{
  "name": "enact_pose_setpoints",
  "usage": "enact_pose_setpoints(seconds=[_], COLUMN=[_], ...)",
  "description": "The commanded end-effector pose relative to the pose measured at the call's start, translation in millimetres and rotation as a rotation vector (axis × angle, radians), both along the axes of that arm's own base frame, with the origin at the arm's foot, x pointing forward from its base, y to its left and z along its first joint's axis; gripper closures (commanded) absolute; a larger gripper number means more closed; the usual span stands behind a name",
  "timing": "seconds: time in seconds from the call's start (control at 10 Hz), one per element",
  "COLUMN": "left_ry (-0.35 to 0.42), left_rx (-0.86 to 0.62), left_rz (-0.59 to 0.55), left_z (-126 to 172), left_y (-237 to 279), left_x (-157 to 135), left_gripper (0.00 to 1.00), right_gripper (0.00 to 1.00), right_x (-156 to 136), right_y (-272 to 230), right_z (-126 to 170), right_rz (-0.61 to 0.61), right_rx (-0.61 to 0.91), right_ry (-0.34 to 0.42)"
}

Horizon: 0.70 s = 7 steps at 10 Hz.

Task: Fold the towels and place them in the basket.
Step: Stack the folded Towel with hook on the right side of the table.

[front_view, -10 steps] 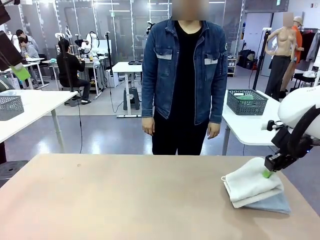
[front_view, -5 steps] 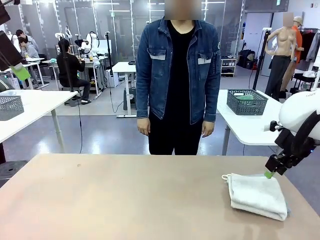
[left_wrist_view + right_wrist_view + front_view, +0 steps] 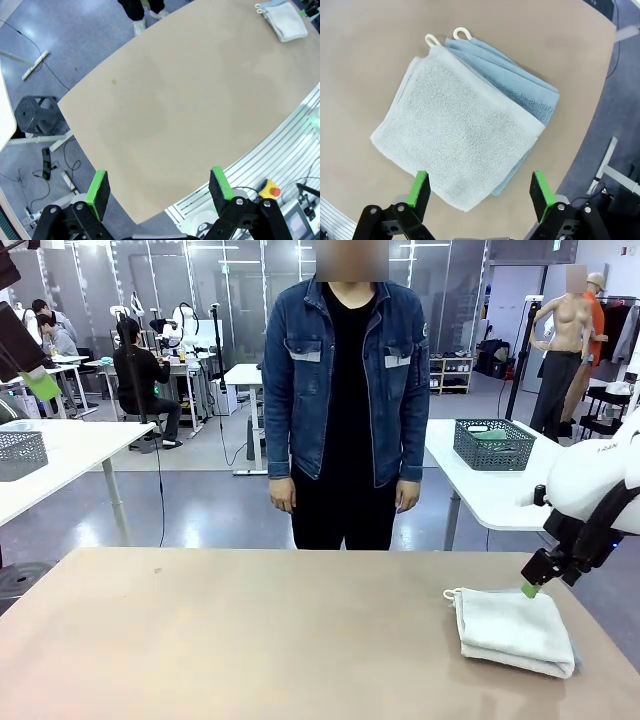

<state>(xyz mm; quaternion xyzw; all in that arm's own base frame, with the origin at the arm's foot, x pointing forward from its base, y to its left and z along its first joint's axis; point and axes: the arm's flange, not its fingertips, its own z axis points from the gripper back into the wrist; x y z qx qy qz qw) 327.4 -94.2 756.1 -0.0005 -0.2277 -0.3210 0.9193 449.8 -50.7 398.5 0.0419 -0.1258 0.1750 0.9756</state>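
Towels sit stacked near the table's right edge: a cream-white towel point(image 3: 457, 132) folded into a pad lies on top of a pale blue-grey towel point(image 3: 520, 87), which pokes out along one side underneath. Both have small white hanging loops point(image 3: 461, 33) side by side at one corner of the stack. From the front the same stack point(image 3: 510, 630) sits flat on the tan table point(image 3: 250, 640), the blue layer only a thin sliver at its near right corner.

Right gripper point(image 3: 480, 189) hangs just above the stack with its green pads point(image 3: 419, 187) spread wide, nothing between them; from the front its green tip point(image 3: 529, 590) is at the far edge of the towels, and whether it touches them I can't tell.

Left gripper point(image 3: 159, 189) is held high over the table's near left part, jaws parted and empty, looking down on bare tabletop with the towels far off at the opposite corner.

A person in a denim jacket point(image 3: 345, 390) stands at the far side of the table, arms hanging down. Behind, on a white side table, a dark mesh basket point(image 3: 493, 445) sits well away from the towels
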Motion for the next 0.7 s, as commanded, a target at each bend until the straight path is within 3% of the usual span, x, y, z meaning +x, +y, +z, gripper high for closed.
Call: enact_pose_setpoints(seconds=[0.0, 0.6], left_ry=[0.014, 0.014], left_rx=[-0.001, -0.001], left_rz=[0.009, 0.009], left_z=[1.9, 1.9], left_y=[0.2, 0.2], left_x=[-2.4, -2.4], left_gripper=[0.0, 0.0], right_gripper=[0.0, 0.0], right_x=[-0.2, -0.2], right_y=[-4.7, -4.7], right_z=[3.5, 3.5], right_rz=[0.023, 0.023], right_rx=[0.032, 0.032], right_ry=[0.009, 0.009])
